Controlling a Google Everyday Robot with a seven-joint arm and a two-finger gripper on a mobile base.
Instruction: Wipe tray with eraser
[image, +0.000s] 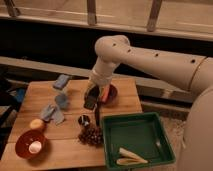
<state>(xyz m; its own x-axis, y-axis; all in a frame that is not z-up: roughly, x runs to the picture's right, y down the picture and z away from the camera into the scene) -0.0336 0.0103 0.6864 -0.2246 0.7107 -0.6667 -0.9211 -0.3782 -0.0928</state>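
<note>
Black eraser (90, 102) tight in jaws — beside bowl (113, 95), near cup (83, 120).

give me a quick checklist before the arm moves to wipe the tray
1. Eraser held: ok. The eraser sits in the shut gripper.
2. Gripper over tray: not ok. It hangs over the table, beside the red bowl, behind the tray's left corner.
3. Tray floor free to wipe: not ok. Pale pieces lie near its front rim.
4. Path to tray: ok if lifted. The cup and dark cluster sit left of the tray, off a direct line.
5. Eraser clear of the table: ok.
</note>
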